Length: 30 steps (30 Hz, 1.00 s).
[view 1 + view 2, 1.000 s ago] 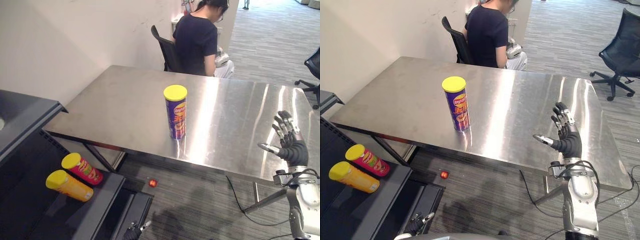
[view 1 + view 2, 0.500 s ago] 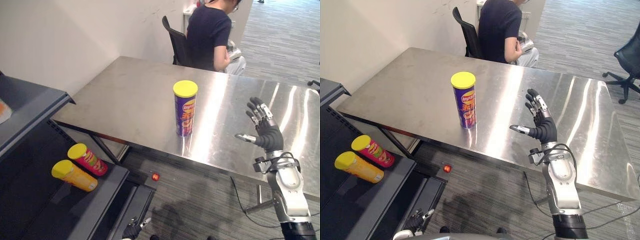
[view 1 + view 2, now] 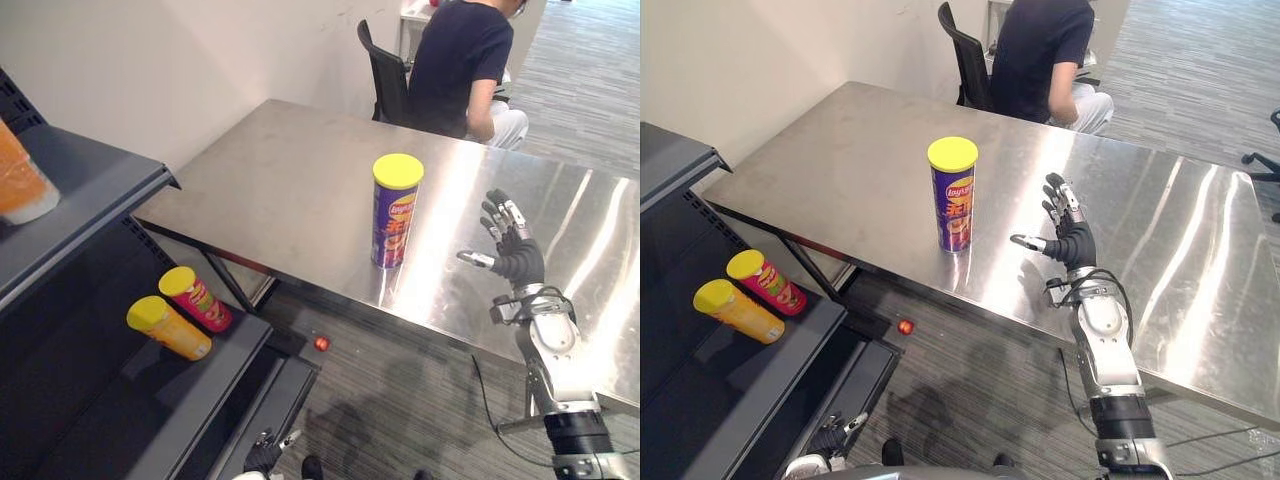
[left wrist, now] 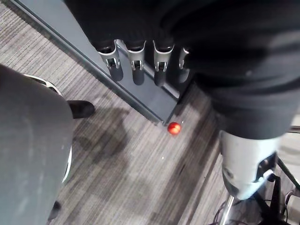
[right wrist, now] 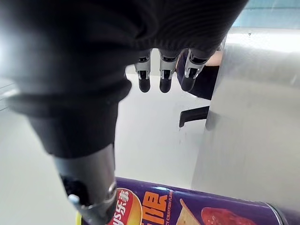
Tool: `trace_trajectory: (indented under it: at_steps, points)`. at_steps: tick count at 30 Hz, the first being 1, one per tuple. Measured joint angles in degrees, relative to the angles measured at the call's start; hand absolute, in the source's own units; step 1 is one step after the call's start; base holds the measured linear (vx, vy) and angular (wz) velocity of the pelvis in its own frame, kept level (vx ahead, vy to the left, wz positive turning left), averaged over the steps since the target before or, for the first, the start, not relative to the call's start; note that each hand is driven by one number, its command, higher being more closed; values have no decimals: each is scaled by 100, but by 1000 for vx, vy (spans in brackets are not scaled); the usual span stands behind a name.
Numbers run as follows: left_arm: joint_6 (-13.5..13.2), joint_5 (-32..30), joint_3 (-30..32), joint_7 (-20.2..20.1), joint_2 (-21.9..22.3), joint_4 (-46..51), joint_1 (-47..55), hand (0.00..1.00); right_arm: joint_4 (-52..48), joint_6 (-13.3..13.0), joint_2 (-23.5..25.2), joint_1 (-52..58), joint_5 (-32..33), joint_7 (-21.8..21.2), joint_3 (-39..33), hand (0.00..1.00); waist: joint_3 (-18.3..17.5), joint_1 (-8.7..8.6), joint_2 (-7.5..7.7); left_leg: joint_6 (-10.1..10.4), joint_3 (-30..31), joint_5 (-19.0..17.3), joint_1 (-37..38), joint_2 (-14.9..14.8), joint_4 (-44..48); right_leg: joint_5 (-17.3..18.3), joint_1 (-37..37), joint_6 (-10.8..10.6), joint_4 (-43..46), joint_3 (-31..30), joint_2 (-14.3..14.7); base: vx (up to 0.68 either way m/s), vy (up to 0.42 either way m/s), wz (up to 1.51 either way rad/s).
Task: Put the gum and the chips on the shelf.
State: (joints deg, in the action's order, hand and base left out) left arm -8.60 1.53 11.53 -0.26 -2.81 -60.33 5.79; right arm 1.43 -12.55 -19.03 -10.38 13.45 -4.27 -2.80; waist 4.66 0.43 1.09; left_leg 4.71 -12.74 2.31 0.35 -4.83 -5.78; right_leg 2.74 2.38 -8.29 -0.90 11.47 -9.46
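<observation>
One red can [image 3: 197, 299] and an orange can [image 3: 170, 328] stand on the shelf [image 3: 120, 405]; the purple chips can [image 3: 396, 212] stands ungrasped on the table [image 3: 270, 190]. Right hand [image 3: 1072, 243] near it, released; left hand [image 4: 137, 70] relaxed.

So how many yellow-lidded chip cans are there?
3: a purple can upright on the table, a red can and an orange can standing on the shelf. Others may be hidden.

chips can [image 5: 197, 207] cut off, orange container [image 3: 20, 190] cropped

The can [image 3: 397, 210] stands on the table [image 3: 270, 190], my right hand [image 3: 512, 258] apart at its three o'clock. At its eight, two tubes [image 3: 196, 299] stand on the shelf [image 3: 140, 400].
</observation>
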Motion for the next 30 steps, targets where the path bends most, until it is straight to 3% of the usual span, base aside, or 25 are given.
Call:
trace_trajectory:
  at_steps: [9,30]
  points:
    - [6,7,1,4,-3,136,-42,0,232,46,7,-319,-10,14,109,0,135,126,7,-16,166,63,-117,15,-4,1,-4,2,-15,157,-4,-5,-5,8]
    - [37,59,7,8,-68,171,-105,0,528,71,246,-906,-5,6,581,0,288,165,80,-25,265,91,-198,25,-2,1,-1,2,-28,259,-5,4,-2,2]
